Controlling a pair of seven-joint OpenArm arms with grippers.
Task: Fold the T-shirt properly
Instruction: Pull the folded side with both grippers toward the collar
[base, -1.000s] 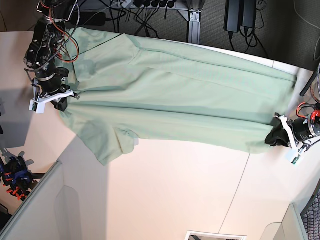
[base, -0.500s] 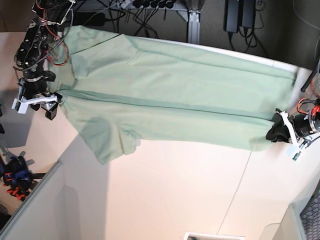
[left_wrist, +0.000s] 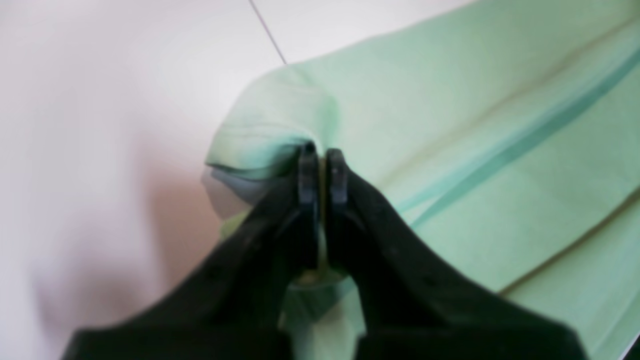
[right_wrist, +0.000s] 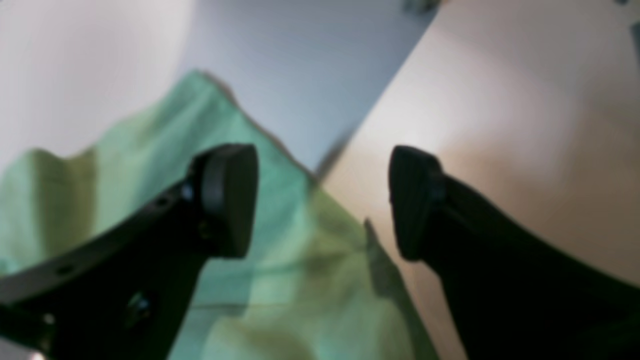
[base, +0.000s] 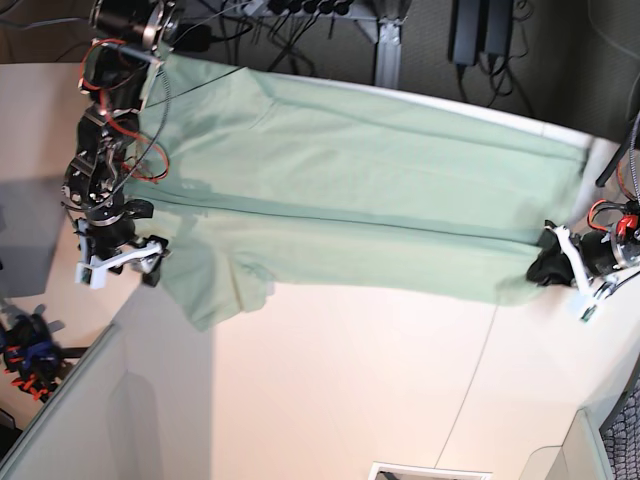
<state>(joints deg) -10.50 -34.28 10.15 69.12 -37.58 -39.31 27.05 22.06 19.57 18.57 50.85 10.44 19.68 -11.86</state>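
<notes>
The pale cream, smooth worktop (base: 330, 390) fills most of the base view, and a thin dark seam (base: 478, 385) runs across it on that view's right part. Beyond its far edge, a tangle of black cables (base: 290, 30) lies on the dark grey floor (base: 560, 60), beside a grey metal frame post (base: 388, 45) and a black box-shaped unit (base: 480, 30). At the near left corner sits a small cluster of orange and blue clamps (base: 28, 355). A white-edged flat object (base: 430, 471) shows partly at the bottom edge, too cut off to identify.
</notes>
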